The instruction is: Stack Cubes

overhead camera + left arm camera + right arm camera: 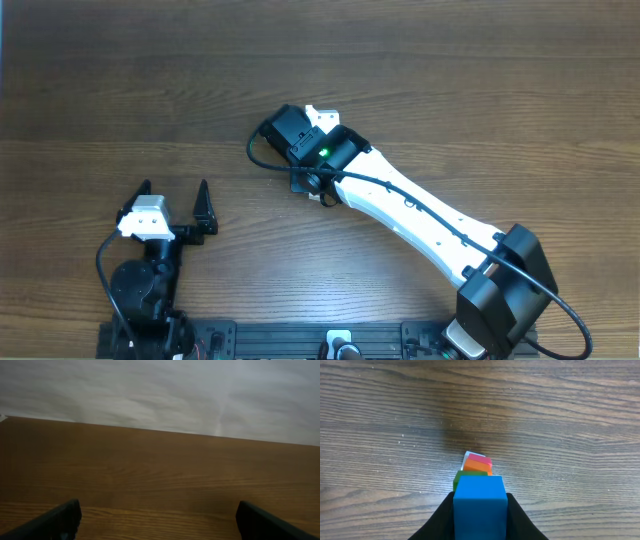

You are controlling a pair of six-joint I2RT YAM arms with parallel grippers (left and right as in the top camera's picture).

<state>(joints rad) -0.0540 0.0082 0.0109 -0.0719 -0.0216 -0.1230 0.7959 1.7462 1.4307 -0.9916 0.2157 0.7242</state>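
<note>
The right pincer [480,527] pinched a blue cube [480,502] over the coloured stack [478,467]; the left pincer [174,188] sat spread above the worktop [470,70].

L gripper [175,188] near base, jaws wide; R gripper [480,502] far out, jaws tight on blue cube [480,512].

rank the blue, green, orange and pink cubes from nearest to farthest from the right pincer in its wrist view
1. blue cube, held in the right pincer
2. green cube, directly under it
3. orange cube, under the green
4. pink cube, lowest of the four
</note>
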